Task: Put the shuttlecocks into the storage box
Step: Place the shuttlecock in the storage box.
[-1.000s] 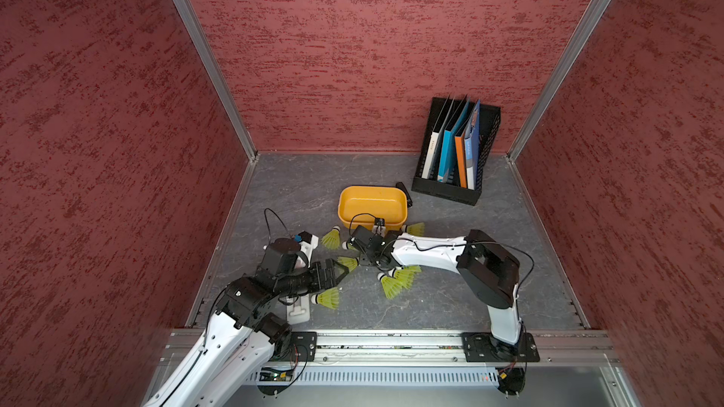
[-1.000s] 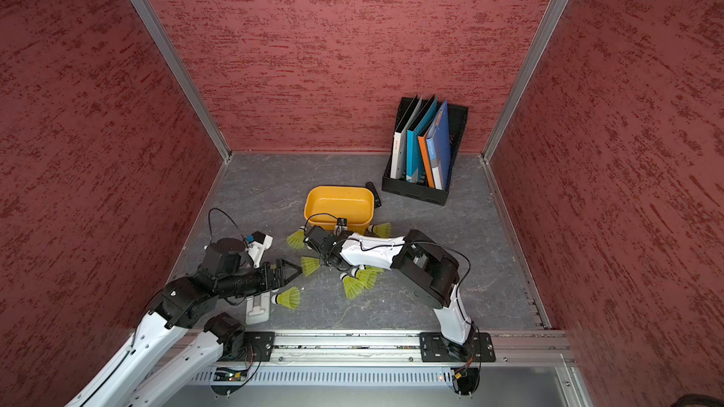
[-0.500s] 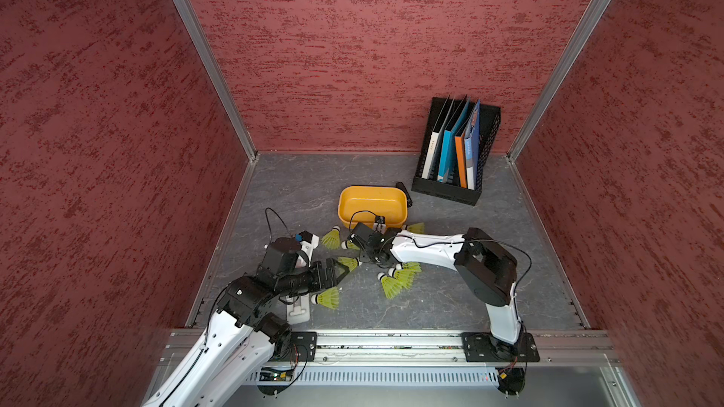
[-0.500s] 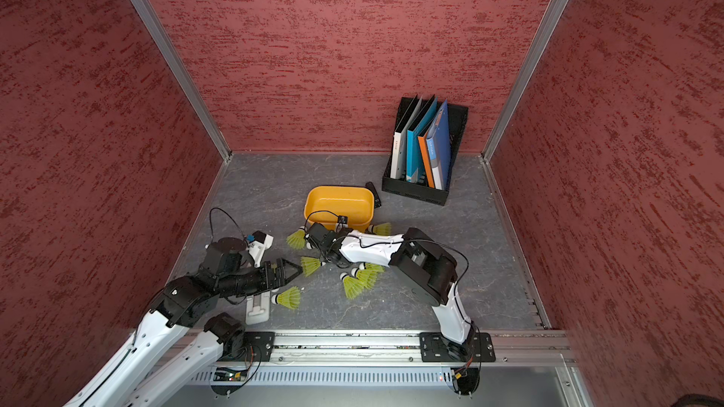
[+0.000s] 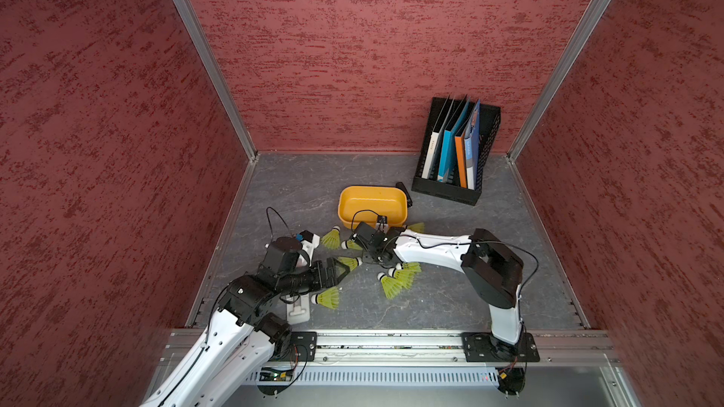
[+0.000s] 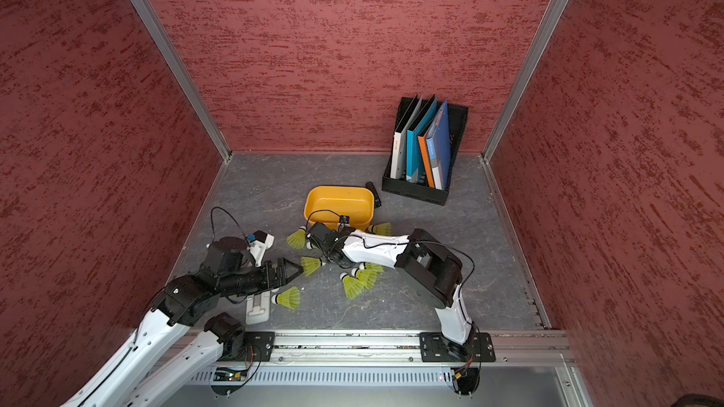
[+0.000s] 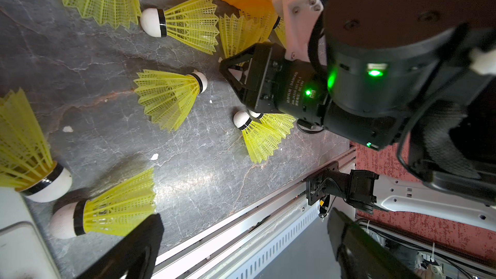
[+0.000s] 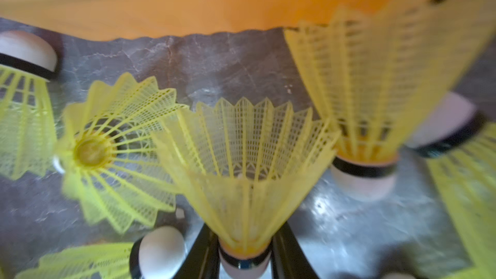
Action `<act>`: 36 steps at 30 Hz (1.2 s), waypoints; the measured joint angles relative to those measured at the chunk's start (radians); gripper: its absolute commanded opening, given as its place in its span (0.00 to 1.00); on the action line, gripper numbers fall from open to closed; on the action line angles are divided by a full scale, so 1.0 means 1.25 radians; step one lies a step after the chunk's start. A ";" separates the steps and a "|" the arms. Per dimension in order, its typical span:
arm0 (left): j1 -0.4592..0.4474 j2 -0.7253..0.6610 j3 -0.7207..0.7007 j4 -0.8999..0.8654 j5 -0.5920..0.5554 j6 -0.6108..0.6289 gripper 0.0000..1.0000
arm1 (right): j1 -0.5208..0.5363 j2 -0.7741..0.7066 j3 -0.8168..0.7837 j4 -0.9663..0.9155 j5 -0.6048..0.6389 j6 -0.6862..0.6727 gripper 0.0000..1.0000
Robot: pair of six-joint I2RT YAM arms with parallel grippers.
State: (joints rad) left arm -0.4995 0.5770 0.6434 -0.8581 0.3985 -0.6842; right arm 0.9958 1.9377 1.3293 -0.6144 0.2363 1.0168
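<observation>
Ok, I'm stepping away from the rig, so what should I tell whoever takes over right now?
Right gripper: shut on one shuttlecock by its cork, close to the storage box.
Left gripper: open, holding nothing, next to a loose shuttlecock.
Done: nothing is in the box yet; it looks empty.
Left: drop the held one in, then collect the rest lying on the table in front of the box.
</observation>
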 measured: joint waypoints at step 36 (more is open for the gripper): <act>0.136 0.576 0.197 0.429 0.096 0.007 1.00 | -0.274 0.216 0.457 -0.301 -0.077 -0.324 0.24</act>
State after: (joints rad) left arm -0.3302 1.2964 0.8894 -0.3222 0.5186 -0.6754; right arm 0.6533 2.2082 1.9007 -0.9909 0.1398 0.6121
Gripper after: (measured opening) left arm 0.996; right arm 0.293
